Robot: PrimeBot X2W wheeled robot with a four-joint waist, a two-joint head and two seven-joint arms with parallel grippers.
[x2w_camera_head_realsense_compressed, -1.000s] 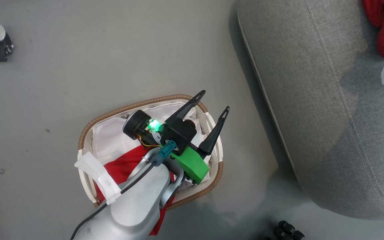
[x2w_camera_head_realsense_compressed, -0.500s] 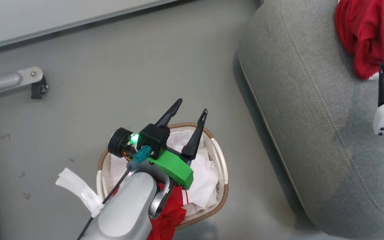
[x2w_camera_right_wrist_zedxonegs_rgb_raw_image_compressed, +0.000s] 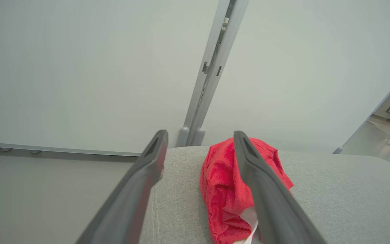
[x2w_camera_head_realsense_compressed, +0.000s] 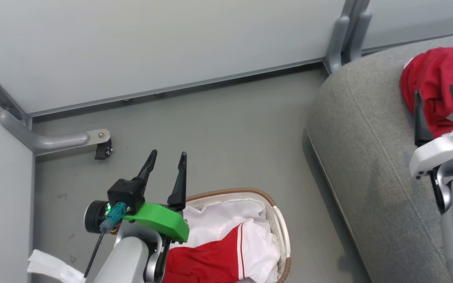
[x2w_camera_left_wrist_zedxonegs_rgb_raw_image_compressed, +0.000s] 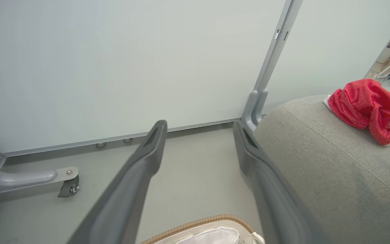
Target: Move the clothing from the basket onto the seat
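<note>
Red cloth lies in two places. One red garment (x2w_camera_head_realsense_compressed: 439, 70) sits crumpled on the grey seat (x2w_camera_head_realsense_compressed: 368, 165) at the upper right of the head view. My right claw (x2w_camera_head_realsense_compressed: 435, 91) hangs just before it, its two dark fingers spread wide with nothing clamped between them. In my right wrist view that garment (x2w_camera_right_wrist_zedxonegs_rgb_raw_image_compressed: 222, 189) shows between and behind my fingers (x2w_camera_right_wrist_zedxonegs_rgb_raw_image_compressed: 147, 176); whether one of them brushes it I cannot tell. The other garment (x2w_camera_head_realsense_compressed: 210, 259), red with a white panel and thin white stripes, lies in the basket (x2w_camera_head_realsense_compressed: 230, 192) at the bottom centre, on the white liner (x2w_camera_head_realsense_compressed: 218, 214). My left claw (x2w_camera_head_realsense_compressed: 168, 154) is at the lower left, beside the basket's rim. Its fingers stand wide apart and point up the frame toward the grey floor (x2w_camera_head_realsense_compressed: 218, 129) and the pale wall panel (x2w_camera_head_realsense_compressed: 171, 47), holding and touching nothing.
</note>
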